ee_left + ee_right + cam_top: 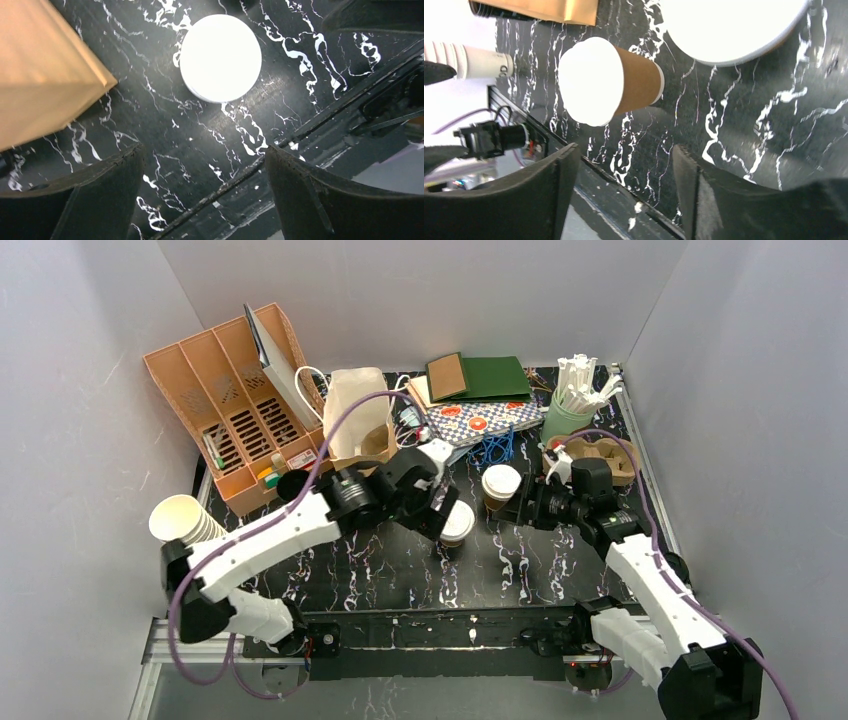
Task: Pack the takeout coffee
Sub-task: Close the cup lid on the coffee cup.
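Two takeout coffee cups stand on the black marbled table, tan-brown with white lids. One cup [457,523] is just right of my left gripper [438,512]. The left wrist view has that cup's lid [220,58] ahead of the open left gripper [204,150], with only table between the fingers. The other cup [500,486] stands just left of my right gripper [523,502]. In the right wrist view this near cup's lid [729,27] fills the top right and the farther cup [609,82] sits mid-frame. The right gripper [625,150] is open and holds nothing.
A brown paper bag [358,420] and a tan organiser [230,410] stand at the back left. A cardboard cup carrier [608,455] and a green cup of straws [570,405] are at the back right. A stack of cream cups [185,520] lies at the left edge.
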Tool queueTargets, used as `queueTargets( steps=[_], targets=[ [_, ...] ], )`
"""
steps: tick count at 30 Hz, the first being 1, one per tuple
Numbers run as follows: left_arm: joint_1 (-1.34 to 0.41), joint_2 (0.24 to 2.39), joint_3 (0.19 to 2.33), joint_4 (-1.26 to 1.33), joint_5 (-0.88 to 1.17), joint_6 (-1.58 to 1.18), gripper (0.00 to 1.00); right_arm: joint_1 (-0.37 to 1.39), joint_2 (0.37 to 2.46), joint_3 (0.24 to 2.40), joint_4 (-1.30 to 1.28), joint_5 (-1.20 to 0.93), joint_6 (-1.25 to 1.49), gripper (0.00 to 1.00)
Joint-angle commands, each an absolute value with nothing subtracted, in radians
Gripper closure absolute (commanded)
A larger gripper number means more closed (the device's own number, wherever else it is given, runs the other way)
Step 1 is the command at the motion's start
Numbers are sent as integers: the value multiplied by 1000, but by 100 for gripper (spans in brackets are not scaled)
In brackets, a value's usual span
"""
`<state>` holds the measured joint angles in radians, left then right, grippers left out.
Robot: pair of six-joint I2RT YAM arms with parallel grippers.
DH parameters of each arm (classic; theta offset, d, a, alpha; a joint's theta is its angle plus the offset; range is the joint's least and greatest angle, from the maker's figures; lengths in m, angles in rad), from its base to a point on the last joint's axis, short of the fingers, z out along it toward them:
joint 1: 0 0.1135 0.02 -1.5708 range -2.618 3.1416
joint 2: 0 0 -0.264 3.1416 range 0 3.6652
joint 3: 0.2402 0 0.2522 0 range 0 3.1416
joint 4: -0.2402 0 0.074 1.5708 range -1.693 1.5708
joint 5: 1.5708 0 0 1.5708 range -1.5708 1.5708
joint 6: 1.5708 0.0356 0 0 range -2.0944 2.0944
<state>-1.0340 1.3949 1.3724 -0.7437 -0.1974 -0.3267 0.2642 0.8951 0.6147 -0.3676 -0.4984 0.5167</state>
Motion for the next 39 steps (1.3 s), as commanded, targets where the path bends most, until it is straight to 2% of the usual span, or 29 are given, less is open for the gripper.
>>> queueTargets(
  steps=[1, 4, 15, 17, 32, 37, 39],
  targets=[
    [-1024, 1223, 1236, -682, -262, -520, 16, 324, 884, 723, -355, -459, 369, 17],
    [-1019, 1086, 1125, -642, -283, -598, 19, 389, 899, 769, -384, -382, 324, 3],
    [-970, 852, 892, -565, -309, -751, 23, 902, 1233, 1095, -627, 282, 359, 2],
    [-938, 832, 857, -540, -278, -767, 24, 948, 1306, 1162, -692, 335, 379, 2],
    [-810, 812, 684, -367, -97, -781, 28, 1082, 1528, 1366, -843, 448, 443, 2],
    [-796, 820, 633, -284, -66, -812, 42, 1100, 1563, 1384, -864, 493, 474, 2],
    [-793, 823, 620, -267, -66, -814, 44, 1101, 1579, 1394, -874, 507, 481, 2]
  ],
)
